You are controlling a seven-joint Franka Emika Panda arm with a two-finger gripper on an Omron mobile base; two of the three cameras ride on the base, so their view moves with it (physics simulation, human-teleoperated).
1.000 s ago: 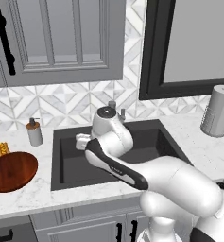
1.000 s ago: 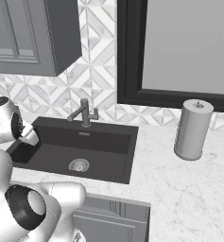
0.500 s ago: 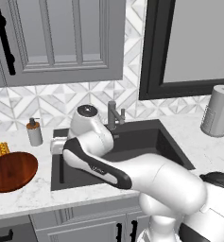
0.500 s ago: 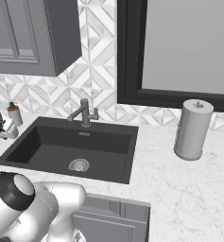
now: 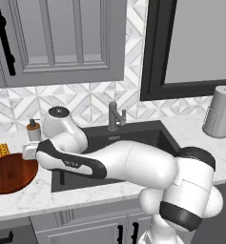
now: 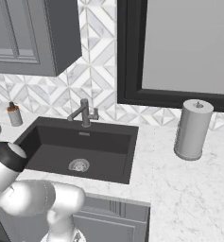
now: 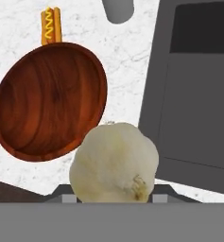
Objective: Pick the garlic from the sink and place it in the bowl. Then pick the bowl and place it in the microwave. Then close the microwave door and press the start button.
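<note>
Pinching the garlic [image 7: 114, 163] between its fingers, the gripper [image 7: 114, 197] hung above the counter with the bowl [image 7: 49, 100] ahead and slightly to its left, the sink [image 7: 189, 99] off to its right. The bulb looked light, firm and papery, likely to slip; a hold across its widest middle seemed safest.

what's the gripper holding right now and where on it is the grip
The gripper holds the garlic, clamped at the bulb's lower sides, in the hand view. The exact contact spots are hidden behind the bulb.
</note>
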